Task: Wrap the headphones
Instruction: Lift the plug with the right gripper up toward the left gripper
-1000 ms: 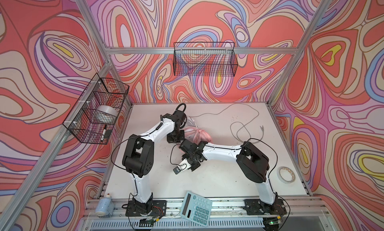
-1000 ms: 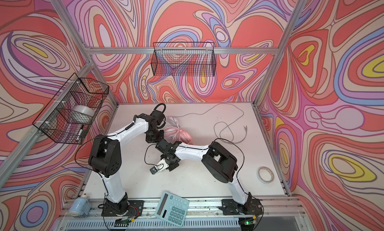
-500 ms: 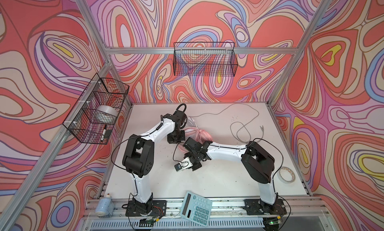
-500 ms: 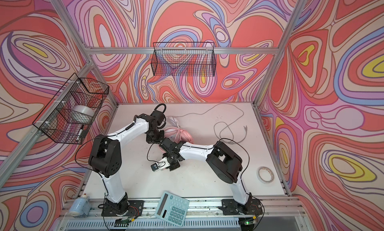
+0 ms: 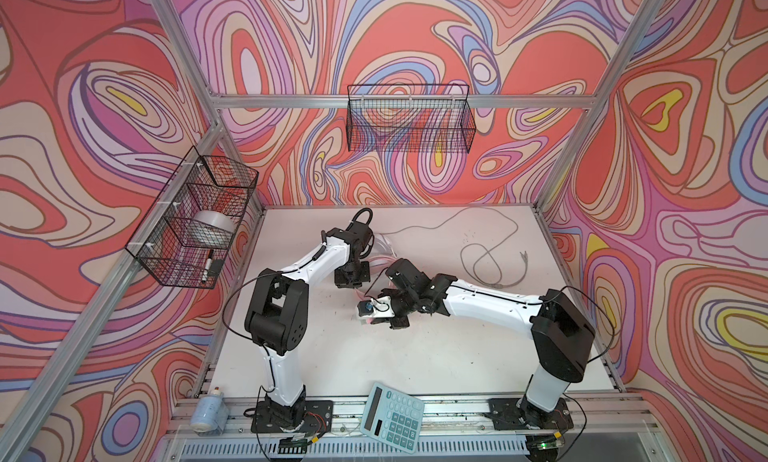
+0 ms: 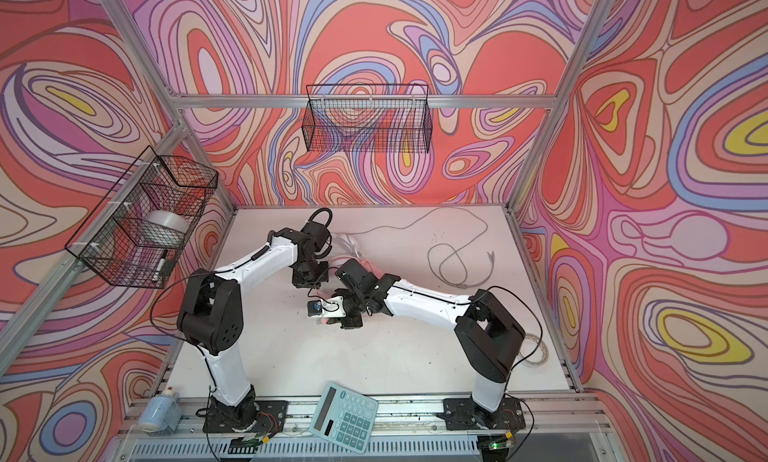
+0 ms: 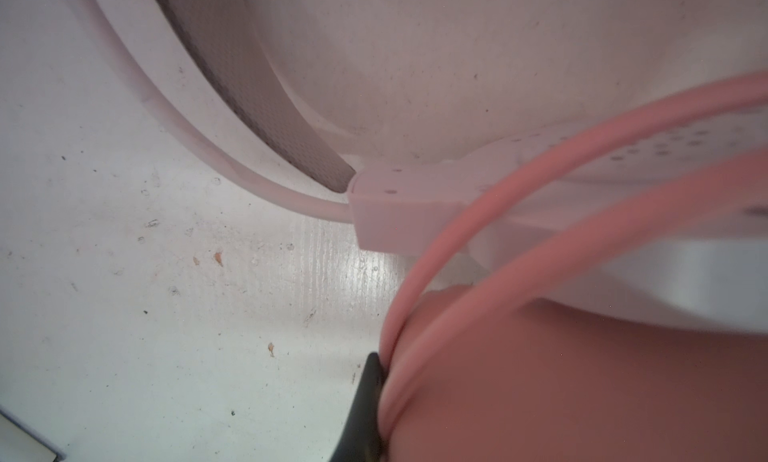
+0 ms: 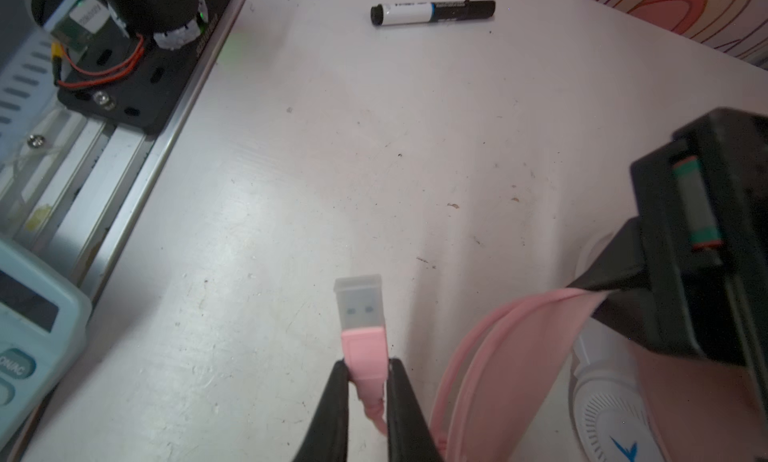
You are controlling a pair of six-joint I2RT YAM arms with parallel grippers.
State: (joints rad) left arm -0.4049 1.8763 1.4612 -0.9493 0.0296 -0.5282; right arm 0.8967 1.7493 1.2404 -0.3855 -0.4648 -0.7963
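Note:
The pink headphones (image 8: 536,356) lie mid-table with their cable looped over the band. My left gripper (image 5: 352,277) (image 7: 386,383) is shut on the pink band; only one black finger (image 7: 371,391) shows, the other is hidden by pink. My right gripper (image 8: 365,370) (image 5: 366,319) is shut on the pink USB plug (image 8: 360,314) at the cable's end, held well above the table. The white headphones (image 7: 399,202) (image 5: 384,244) lie under and behind the pink ones. Their grey cable (image 5: 486,260) (image 6: 453,260) trails loose to the back right.
A black marker (image 8: 432,12) lies on the table near the left arm's base. A teal calculator (image 5: 392,414) sits on the front rail and a bottle (image 5: 208,410) at the front left. A tape roll (image 6: 536,351) lies at the right edge. Wire baskets (image 5: 409,119) hang on the walls.
My right arm has risen, lifting the pink plug higher and slightly toward the back. The left gripper has stayed put on the pink band.

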